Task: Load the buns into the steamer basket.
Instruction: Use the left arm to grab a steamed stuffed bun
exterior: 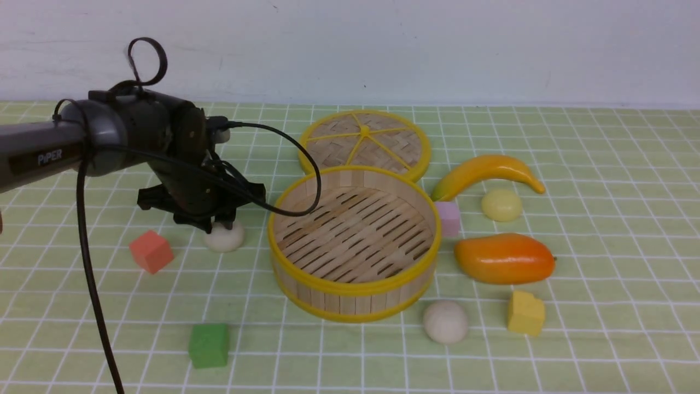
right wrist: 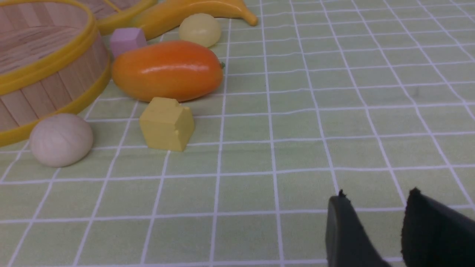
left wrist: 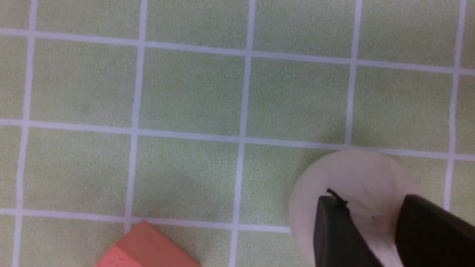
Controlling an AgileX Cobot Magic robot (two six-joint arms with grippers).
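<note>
The steamer basket (exterior: pixel 353 287) stands empty in the middle of the green checked cloth; its wall also shows in the right wrist view (right wrist: pixel 48 63). One off-white bun (exterior: pixel 224 238) lies left of the basket. My left gripper (exterior: pixel 221 223) hovers just above it, open, its dark fingers over the bun (left wrist: pixel 356 170) with a gap between them (left wrist: pixel 371 198). A second off-white bun (exterior: pixel 445 322) (right wrist: pixel 61 139) rests at the basket's front right. The pale yellow bun (exterior: pixel 501 205) (right wrist: pixel 200 29) lies under the banana. My right gripper (right wrist: pixel 376 194) is open over bare cloth, outside the front view.
The woven lid (exterior: pixel 363 143) lies behind the basket. A banana (exterior: pixel 486 169), a mango (exterior: pixel 504 258), a pink cube (exterior: pixel 448 218) and a yellow cube (exterior: pixel 526 313) crowd the right side. A red cube (exterior: pixel 151 251) and a green cube (exterior: pixel 209 345) lie front left.
</note>
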